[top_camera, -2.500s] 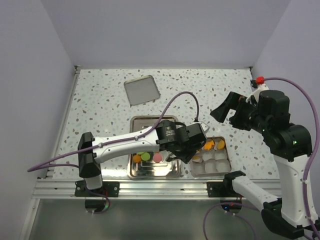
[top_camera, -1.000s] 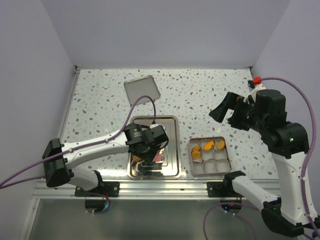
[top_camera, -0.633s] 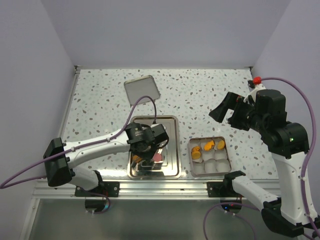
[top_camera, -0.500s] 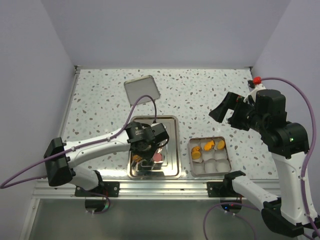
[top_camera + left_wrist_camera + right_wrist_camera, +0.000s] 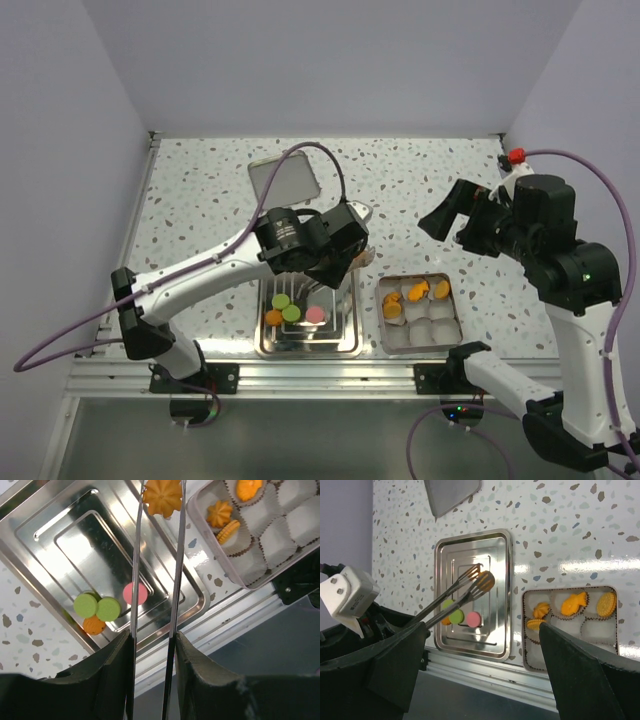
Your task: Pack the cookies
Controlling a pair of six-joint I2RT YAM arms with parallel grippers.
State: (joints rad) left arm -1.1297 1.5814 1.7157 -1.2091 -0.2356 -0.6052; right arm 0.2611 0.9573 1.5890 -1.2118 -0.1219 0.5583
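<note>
My left gripper is shut on metal tongs and held above the steel tray. The tongs' tips pinch an orange flower-shaped cookie, which also shows in the right wrist view. On the tray lie two green cookies, a small orange one and a pink one. The square tin with white liners holds several orange cookies in its far cells. My right gripper is open and empty, high above the table's right side.
The tin's flat lid lies at the back of the speckled table. The aluminium rail runs along the near edge. The tin sits just right of the tray.
My left gripper has risen from low over the tray and shifted back and right, with an orange cookie in the tongs. The tray's cookies show again. The right arm has barely moved.
</note>
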